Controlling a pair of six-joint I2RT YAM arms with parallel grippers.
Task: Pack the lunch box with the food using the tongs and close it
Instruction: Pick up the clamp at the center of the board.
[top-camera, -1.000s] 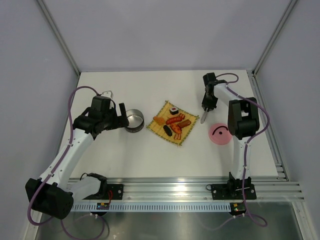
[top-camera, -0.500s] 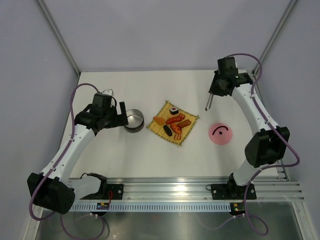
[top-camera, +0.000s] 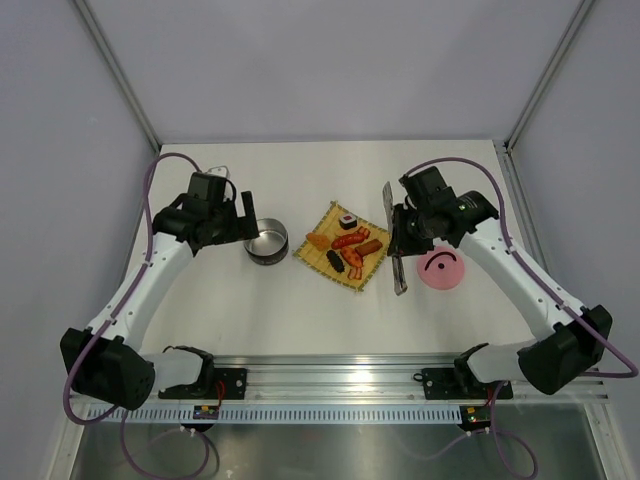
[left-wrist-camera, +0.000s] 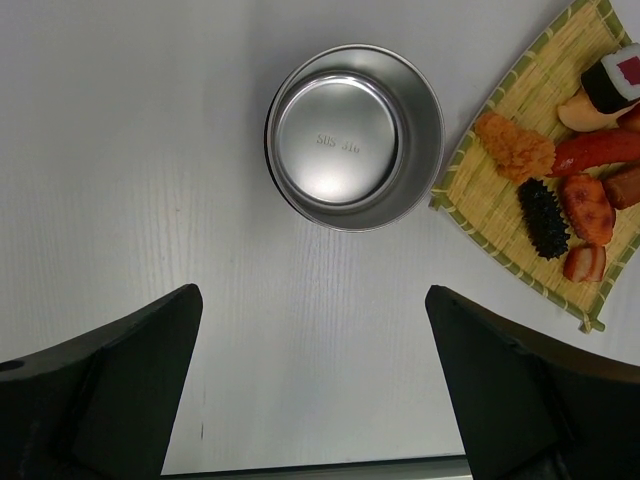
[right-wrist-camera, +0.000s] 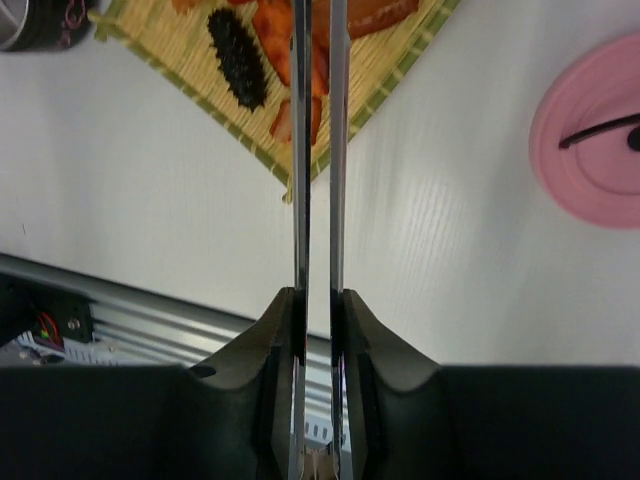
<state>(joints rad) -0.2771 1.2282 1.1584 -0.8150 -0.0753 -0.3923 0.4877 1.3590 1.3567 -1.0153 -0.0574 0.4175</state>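
White tabletop (top-camera: 300, 320), walled in grey. Tongs (top-camera: 399, 275) clenched by right pincer (right-wrist-camera: 318, 300) beside bamboo mat (top-camera: 363, 274); left pincer (top-camera: 245, 212) released, beside lunch box (top-camera: 267, 242).

Bamboo mat (left-wrist-camera: 480, 195) on white table (top-camera: 300, 310)

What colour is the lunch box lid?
The lid is pink; right wrist view shows it best.

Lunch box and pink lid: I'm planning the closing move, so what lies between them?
The top view shows the yellow mat with the food between lunch box and pink lid, then the tongs, nearer the lid.
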